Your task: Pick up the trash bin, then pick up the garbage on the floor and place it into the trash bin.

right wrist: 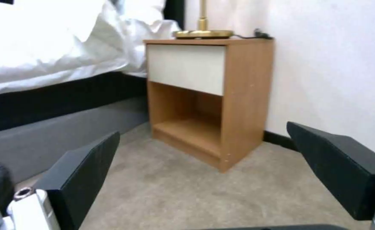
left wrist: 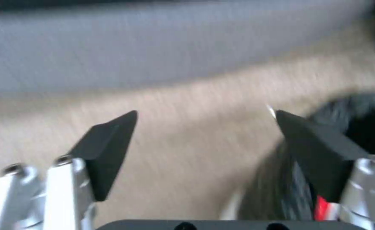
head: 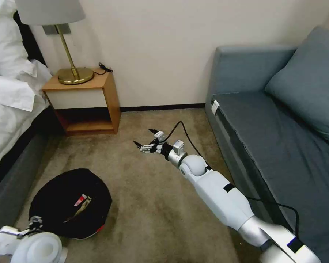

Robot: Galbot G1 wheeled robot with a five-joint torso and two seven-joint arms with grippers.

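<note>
Trash bin, black-bagged, sits on the carpet at lower left of the head view near the bed's grey base, with a red-and-white wrapper lying inside it. Left gripper is at the bin's near-left rim, jaws spread wide with nothing between them, one black fingertip in front of the bag. Right gripper hovers over bare carpet mid-floor, between nightstand and sofa, jaws wide and empty, pointed toward the nightstand.
</note>
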